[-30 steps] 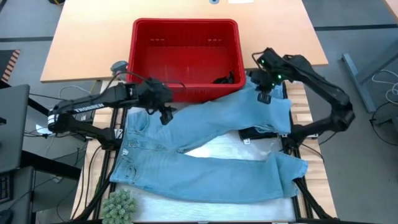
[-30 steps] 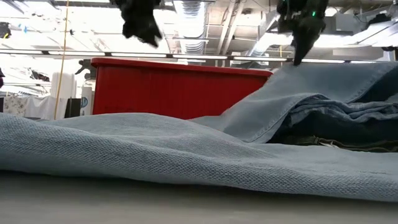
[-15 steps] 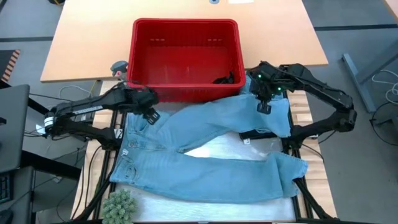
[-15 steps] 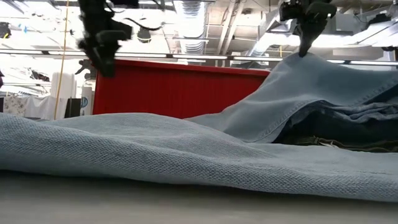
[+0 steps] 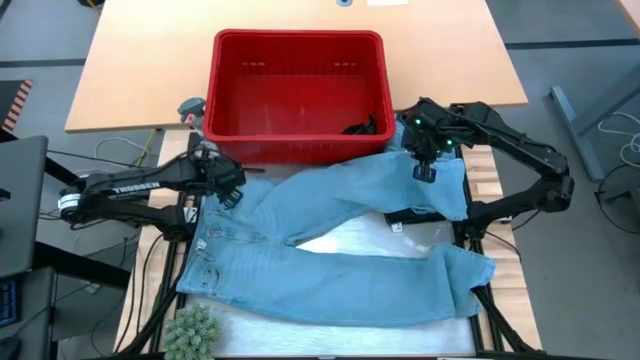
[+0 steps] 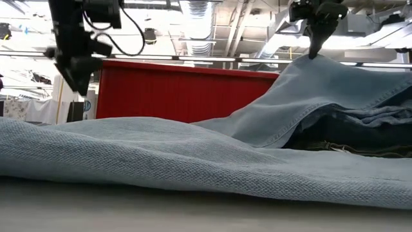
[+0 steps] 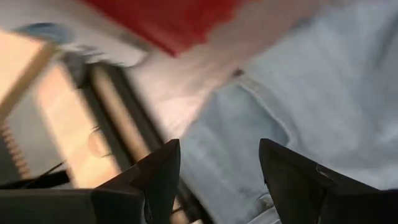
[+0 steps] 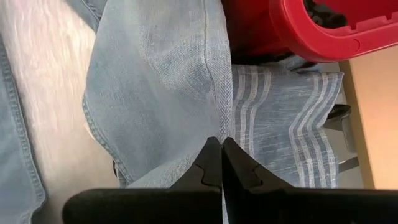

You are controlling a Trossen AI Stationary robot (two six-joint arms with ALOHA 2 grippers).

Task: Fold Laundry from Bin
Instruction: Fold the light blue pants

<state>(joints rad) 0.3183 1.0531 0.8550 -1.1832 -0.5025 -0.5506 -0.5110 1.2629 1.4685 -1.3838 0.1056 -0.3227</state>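
The left gripper shows its two dark fingers spread apart at six o'clock, nothing between them. Beyond them lies light blue denim cloth with a stitched seam, filling the three o'clock side. The red plastic bin sits at twelve o'clock. A pale wooden table surface lies at nine o'clock.

Lab or workshop space: exposed ceiling ducts and strip lighting overhead, grey floor, loose cables beside the tabletop.
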